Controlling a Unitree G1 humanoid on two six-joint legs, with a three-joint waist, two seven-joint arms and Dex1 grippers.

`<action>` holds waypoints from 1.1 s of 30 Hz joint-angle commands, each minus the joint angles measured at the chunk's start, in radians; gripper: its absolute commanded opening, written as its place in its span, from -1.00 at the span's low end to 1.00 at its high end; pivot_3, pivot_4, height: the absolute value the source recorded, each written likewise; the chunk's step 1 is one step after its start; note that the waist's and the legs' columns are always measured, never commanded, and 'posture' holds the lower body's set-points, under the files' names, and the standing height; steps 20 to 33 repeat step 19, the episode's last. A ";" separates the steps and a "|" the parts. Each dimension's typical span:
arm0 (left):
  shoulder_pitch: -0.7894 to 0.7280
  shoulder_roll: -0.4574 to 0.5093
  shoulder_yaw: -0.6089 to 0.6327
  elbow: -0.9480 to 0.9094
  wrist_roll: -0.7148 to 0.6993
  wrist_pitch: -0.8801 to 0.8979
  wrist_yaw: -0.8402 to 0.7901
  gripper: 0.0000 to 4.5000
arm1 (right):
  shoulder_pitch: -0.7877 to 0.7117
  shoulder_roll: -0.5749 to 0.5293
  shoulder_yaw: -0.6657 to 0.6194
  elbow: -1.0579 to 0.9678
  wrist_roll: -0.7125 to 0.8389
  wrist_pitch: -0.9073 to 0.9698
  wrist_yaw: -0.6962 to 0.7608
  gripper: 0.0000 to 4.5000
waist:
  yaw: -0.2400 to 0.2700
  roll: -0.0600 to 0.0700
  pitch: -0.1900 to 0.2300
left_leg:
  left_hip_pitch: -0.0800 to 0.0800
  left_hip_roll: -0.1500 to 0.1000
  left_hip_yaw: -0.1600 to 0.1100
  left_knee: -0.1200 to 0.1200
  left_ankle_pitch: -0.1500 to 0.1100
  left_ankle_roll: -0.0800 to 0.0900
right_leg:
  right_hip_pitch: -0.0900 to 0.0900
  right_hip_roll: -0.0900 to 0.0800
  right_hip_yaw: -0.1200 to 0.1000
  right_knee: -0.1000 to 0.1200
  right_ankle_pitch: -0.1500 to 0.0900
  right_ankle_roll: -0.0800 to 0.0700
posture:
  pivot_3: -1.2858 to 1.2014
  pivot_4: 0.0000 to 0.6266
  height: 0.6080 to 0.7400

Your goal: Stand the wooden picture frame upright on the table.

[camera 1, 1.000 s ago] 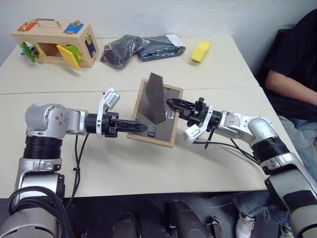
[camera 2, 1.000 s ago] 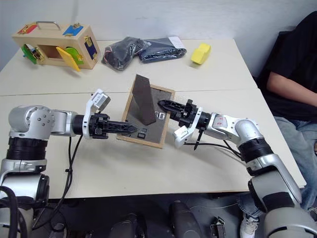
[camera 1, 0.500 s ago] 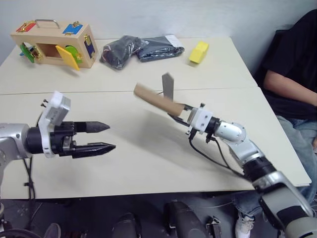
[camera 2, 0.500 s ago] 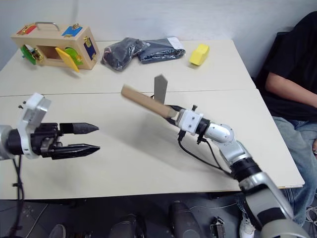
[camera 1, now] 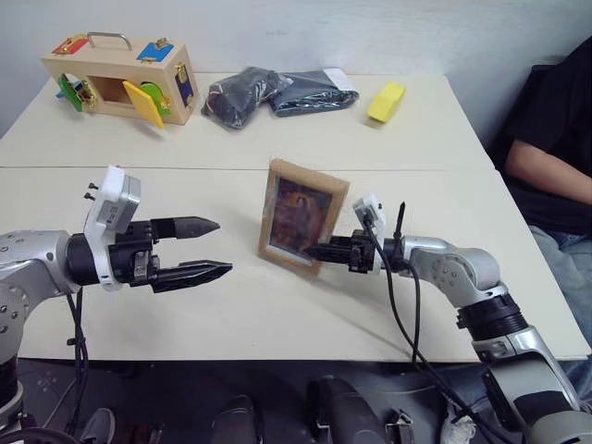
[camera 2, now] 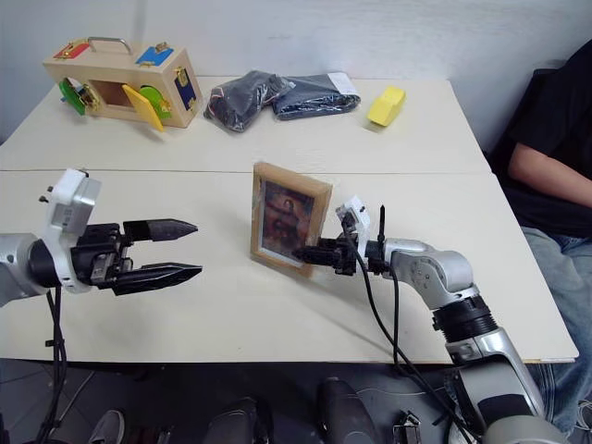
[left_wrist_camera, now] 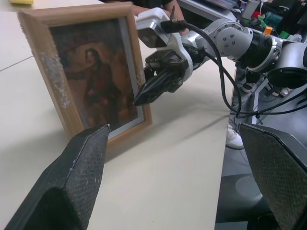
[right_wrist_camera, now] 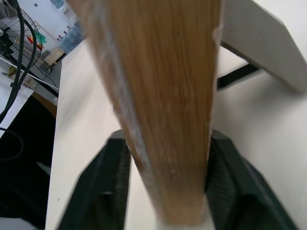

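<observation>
The wooden picture frame (camera 1: 303, 215) stands upright on the table (camera 1: 277, 319), just in front of its seam, with the brownish portrait facing me. My right gripper (camera 1: 311, 252) reaches in level from the right and is shut on the frame's lower right edge. In the right wrist view that wood edge (right_wrist_camera: 163, 96) sits between the two fingers. My left gripper (camera 1: 225, 247) hovers open to the left of the frame, apart from it, holding nothing. The left wrist view looks between its fingers at the frame (left_wrist_camera: 91, 72).
A wooden box with coloured latches (camera 1: 125, 76) stands at the back left. A black bag (camera 1: 242, 92) and a yellow object (camera 1: 386, 100) lie along the far edge. A person (camera 1: 555, 139) sits beyond the table's right edge. A cable (camera 1: 407, 305) trails under my right arm.
The frame, held tilted in the air by my right gripper half a second ago, now stands upright on the table. My left gripper has pulled back from it and stays open.
</observation>
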 commanded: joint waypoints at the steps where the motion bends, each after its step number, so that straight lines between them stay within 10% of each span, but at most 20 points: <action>1: -0.025 0.027 -0.008 0.028 0.017 -0.048 -0.012 1.00 | 0.035 -0.034 0.006 -0.107 -0.055 -0.021 0.082 0.56 | 0.000 0.000 0.000 | 0.000 0.000 0.000 0.000 0.000 0.000 | 0.000 0.000 0.000 -0.001 0.000 0.000 | 0.03 -0.52 1.00; 4: -0.027 0.038 -0.026 0.048 0.031 -0.076 -0.029 1.00 | 0.062 -0.073 0.015 -0.164 -0.146 -0.082 0.106 0.98 | 0.000 0.000 0.000 | -0.001 0.000 0.000 0.000 0.000 0.000 | 0.000 0.000 0.000 -0.001 0.000 0.000 | 0.03 -0.52 1.00; 8: -0.022 0.047 -0.040 0.065 0.060 -0.121 -0.047 1.00 | 0.126 -0.261 -0.013 -0.222 -0.325 -0.280 0.209 0.98 | 0.002 0.000 0.000 | -0.001 -0.001 0.000 0.000 0.000 0.000 | 0.000 0.000 0.000 -0.001 0.000 0.000 | 0.03 -0.52 1.00; 16: -0.052 0.059 -0.043 0.126 0.088 -0.181 -0.070 1.00 | 0.221 -0.522 -0.425 -0.291 0.000 -0.119 0.471 0.98 | 0.023 0.001 0.000 | 0.001 0.000 0.000 -0.001 -0.001 0.001 | 0.002 0.001 0.000 -0.003 0.000 0.000 | 0.03 -0.52 1.00; 33: -0.090 0.041 -0.054 0.153 0.100 -0.213 -0.060 1.00 | 0.227 -0.495 -0.465 -0.320 0.050 -0.065 0.418 0.98 | 0.023 0.000 0.000 | 0.003 0.000 -0.001 -0.001 -0.001 0.001 | 0.004 0.001 0.000 -0.003 0.000 0.000 | 0.03 -0.52 1.00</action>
